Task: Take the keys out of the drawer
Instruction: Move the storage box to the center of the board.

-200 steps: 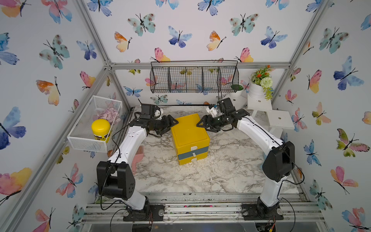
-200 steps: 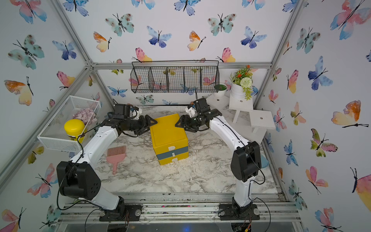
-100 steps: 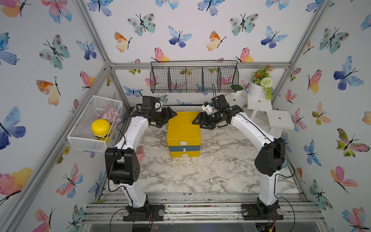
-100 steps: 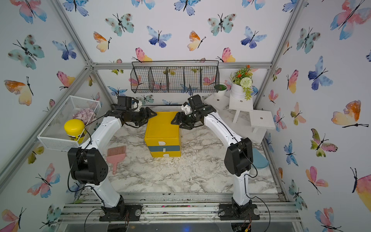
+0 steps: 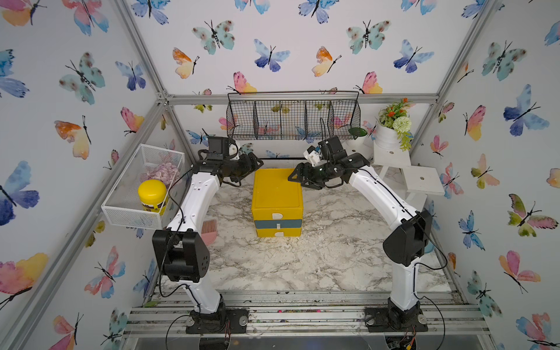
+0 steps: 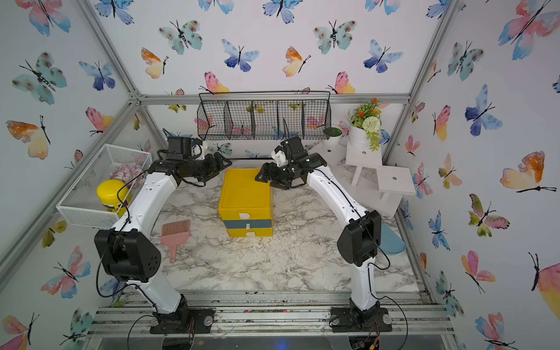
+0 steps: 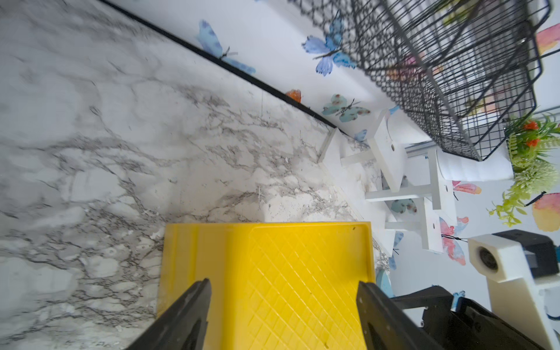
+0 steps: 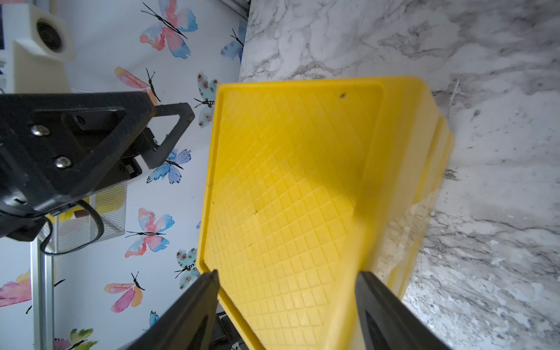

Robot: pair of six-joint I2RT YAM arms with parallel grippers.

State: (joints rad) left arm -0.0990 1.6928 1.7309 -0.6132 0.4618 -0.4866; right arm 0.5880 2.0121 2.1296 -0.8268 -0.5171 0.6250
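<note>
You cannot see the keys in any view. The yellow unit (image 5: 277, 194) stands on the marble table (image 5: 303, 266). Its three drawer fronts (image 5: 278, 225) face the arm bases. All three sit flush and shut, so their insides are hidden, and you cannot tell which drawer holds the keys.

The left gripper (image 5: 258, 164) is at the unit's back left corner and the right gripper (image 5: 294, 178) is at its back right corner. In both top views the right one overlaps the edge of the lid. From above the black fingers merge with the black wrists, so their spread is hard to read there.

The wrist views show it plainly. The left gripper (image 7: 283, 285) has its fingers wide apart, with the gridded yellow lid showing in the gap and nothing pinched. Only the fingertips show, since the frame cuts off the rest. The right gripper (image 8: 287, 274) is spread the same way over a corner of the lid and is also empty. Whether any finger touches the plastic, you cannot tell.

A pink brush (image 6: 175, 233) lies left of the unit, and in a top view the left arm covers most of the brush (image 5: 209, 231). Something flat and blue (image 6: 391, 242) peeks from behind the right elbow, but too much of it is hidden to name. In the white basket (image 5: 133, 212) on the left wall, mesh blurs the label of the jar (image 5: 152, 194).
</note>
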